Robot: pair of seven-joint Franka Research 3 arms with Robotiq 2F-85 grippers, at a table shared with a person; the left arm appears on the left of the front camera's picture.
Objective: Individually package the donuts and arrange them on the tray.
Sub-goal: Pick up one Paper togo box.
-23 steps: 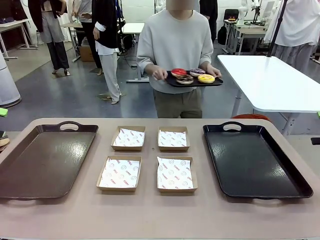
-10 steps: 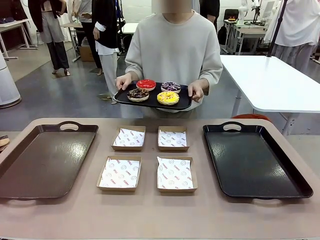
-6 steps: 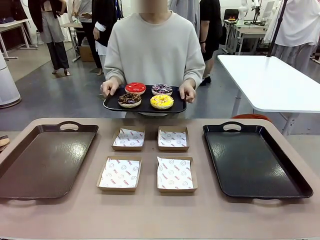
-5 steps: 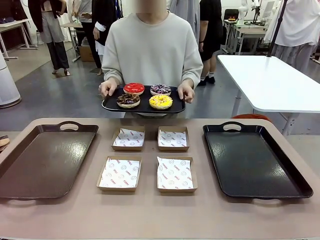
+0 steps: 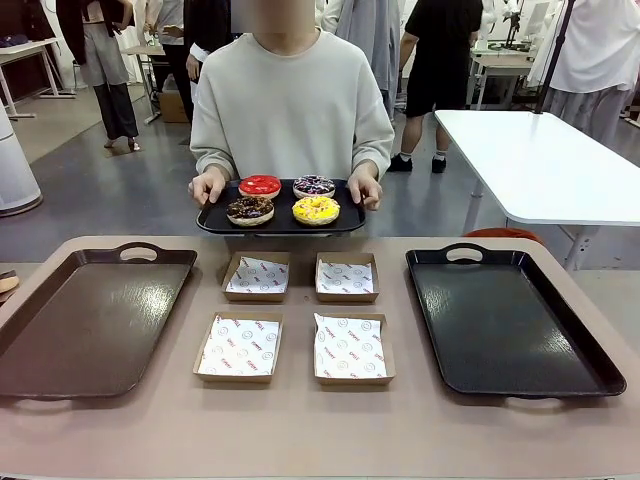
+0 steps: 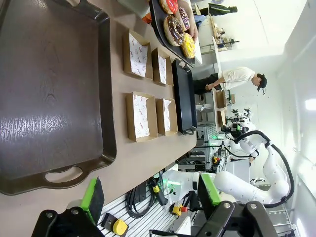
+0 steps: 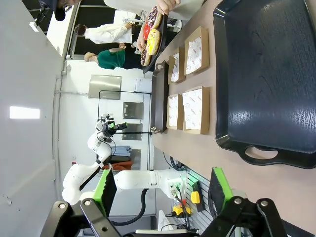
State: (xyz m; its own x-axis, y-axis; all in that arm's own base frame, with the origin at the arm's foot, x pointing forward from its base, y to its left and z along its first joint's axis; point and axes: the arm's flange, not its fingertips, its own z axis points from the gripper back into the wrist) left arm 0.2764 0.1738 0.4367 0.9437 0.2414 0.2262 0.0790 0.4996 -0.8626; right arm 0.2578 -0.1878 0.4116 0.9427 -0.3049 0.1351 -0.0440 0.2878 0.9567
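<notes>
Donuts (image 5: 316, 209), four in a two-by-two block, lie on a small black tray (image 5: 215, 223) held in a person's hands (image 5: 208, 186) just beyond the far edge of the table (image 5: 300, 430), at twelve o'clock from four paper-lined boxes (image 5: 240, 347). Left gripper (image 6: 150, 193) and right gripper (image 7: 163, 191) both gape wide, empty.
</notes>
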